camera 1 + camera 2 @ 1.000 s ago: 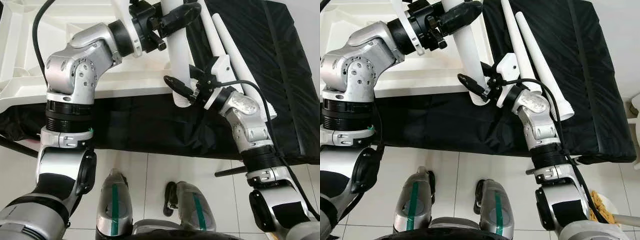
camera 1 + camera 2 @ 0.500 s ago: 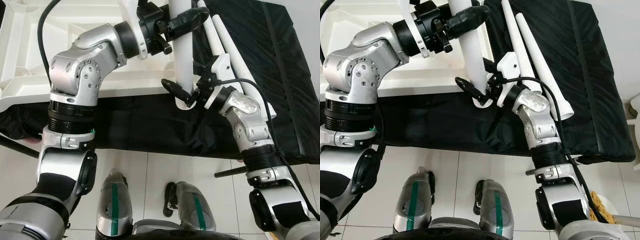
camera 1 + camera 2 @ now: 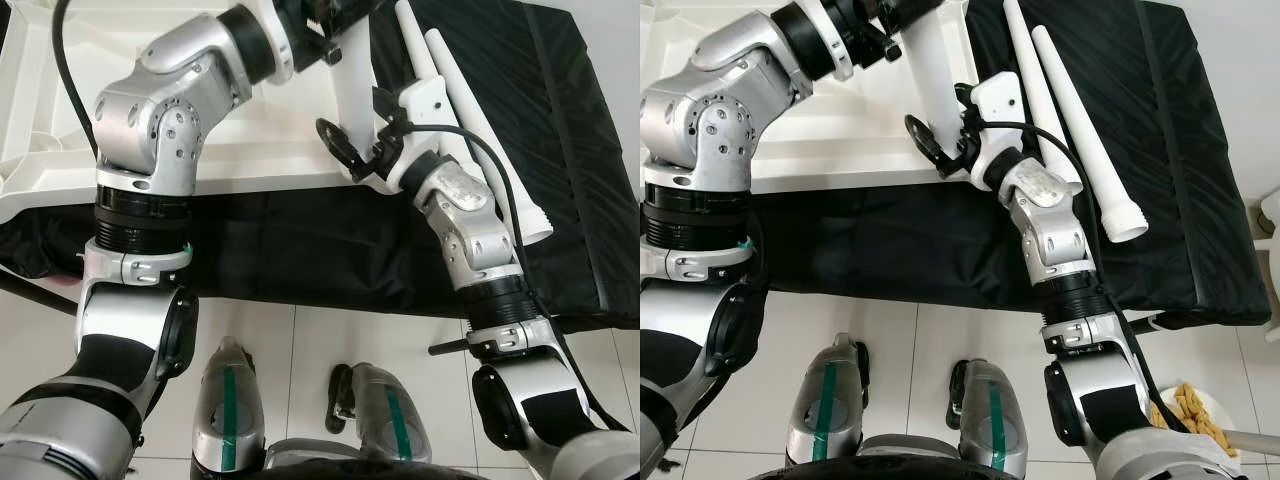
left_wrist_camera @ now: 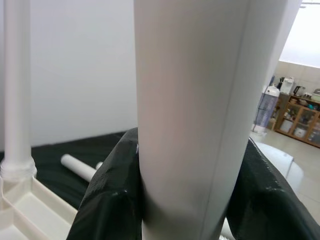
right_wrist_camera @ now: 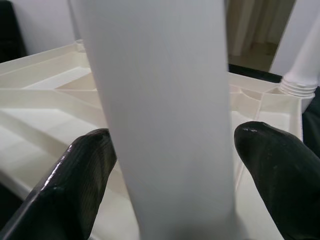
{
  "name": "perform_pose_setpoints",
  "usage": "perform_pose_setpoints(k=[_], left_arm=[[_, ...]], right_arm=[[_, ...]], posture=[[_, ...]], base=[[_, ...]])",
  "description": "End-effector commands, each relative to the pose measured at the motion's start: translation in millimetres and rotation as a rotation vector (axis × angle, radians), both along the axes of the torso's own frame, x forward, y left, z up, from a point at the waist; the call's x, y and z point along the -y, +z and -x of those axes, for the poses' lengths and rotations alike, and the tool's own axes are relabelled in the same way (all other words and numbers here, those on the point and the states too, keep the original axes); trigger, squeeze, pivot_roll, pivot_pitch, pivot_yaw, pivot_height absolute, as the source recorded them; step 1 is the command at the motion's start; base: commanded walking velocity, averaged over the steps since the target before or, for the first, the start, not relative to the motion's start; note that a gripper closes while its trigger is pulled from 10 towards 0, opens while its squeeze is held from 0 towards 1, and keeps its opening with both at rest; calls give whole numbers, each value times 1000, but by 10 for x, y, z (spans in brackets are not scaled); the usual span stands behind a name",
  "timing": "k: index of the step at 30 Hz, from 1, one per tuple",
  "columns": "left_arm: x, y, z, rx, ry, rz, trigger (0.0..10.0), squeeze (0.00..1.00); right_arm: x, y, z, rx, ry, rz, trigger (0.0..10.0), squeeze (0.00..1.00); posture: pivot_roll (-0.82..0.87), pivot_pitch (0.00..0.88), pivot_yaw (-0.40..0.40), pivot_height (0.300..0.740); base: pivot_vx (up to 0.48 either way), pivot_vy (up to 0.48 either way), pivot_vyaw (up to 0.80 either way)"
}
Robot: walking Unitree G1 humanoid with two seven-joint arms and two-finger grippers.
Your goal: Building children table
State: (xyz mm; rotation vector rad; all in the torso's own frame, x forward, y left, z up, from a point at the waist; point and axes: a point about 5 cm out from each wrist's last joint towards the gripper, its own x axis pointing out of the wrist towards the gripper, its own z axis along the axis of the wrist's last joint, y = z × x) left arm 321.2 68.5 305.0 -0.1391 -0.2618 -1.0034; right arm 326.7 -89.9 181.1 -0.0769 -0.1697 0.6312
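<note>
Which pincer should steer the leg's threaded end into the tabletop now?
Probably the right. The right pincer sits at the table leg's lower end by the tabletop, though its fingers look slack. The left pincer clamps higher up.

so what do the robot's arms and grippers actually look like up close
Both arms are silver metal with rounded, bolted joint housings and black ribbed collars. The left arm has a green-edged ring. A black cable loops over the right arm, whose wrist carries a white block. Each gripper has two long, glossy black fingers.
</note>
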Motion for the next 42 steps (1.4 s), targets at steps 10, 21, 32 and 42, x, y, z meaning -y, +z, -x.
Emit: perform_pose_setpoints(k=[10,21,32,42], left_arm=[[59,151,48,74,16,13,10000,0],[77,163,49,81,19,16,10000,0],[81,156,49,81,21,14,10000,0],[90,156,67,85,13,11,10000,0]], right_arm=[[-131,192,-35,53,-105,20,10000,0],[-121,271,-59,80,-180,68,9922,0],[-121,308,-36,83,-179,75,3725,0],[-129,312,-27,69,-180,61,667,0]], posture=[[91,41,-79,740],[87,41,-80,740],[86,45,-80,740],[90,49,-77,740]], base=[[0,0,0],[0,0,0],[0,0,0],[0,0,0]])
